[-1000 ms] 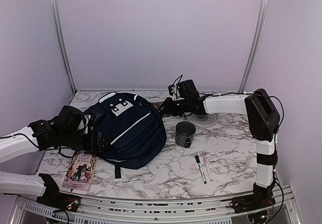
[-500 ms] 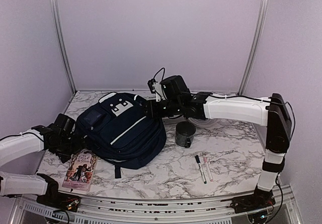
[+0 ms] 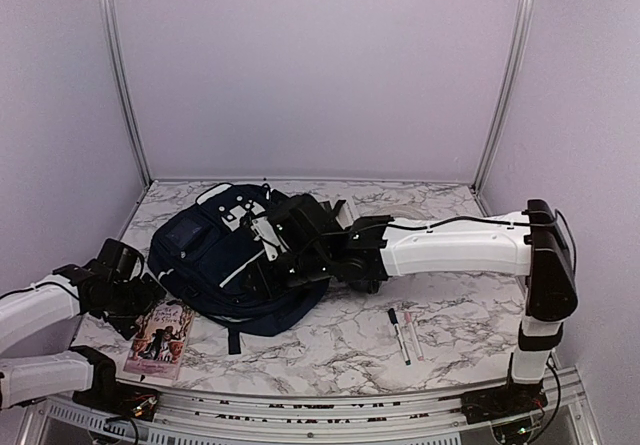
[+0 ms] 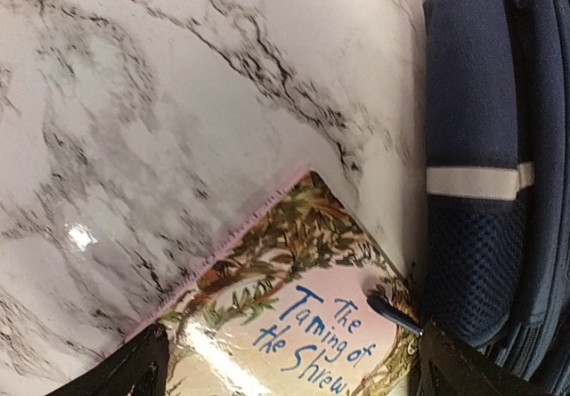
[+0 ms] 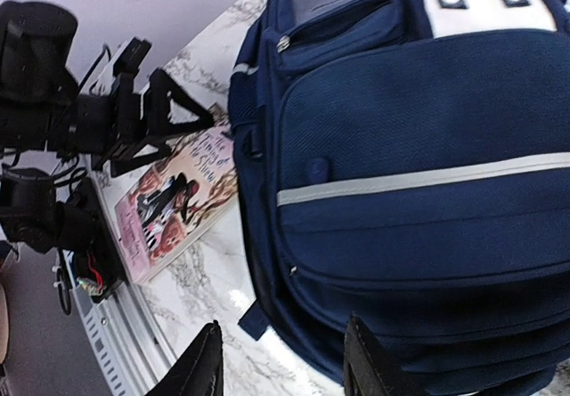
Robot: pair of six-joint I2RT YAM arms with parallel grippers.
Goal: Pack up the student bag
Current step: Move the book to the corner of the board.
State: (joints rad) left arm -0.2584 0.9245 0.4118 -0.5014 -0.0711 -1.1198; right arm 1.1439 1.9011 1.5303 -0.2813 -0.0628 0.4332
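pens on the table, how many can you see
2. A dark-capped pen and a paler pen lie side by side on the table, near its front edge, right of the student bag. More could be hidden under the bag.

The book lies just beside the backpack at its seven o'clock; two pens lie side by side at four o'clock

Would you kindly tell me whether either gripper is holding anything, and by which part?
Nothing is held. The left gripper is open over the book; the right gripper is open over the student bag.
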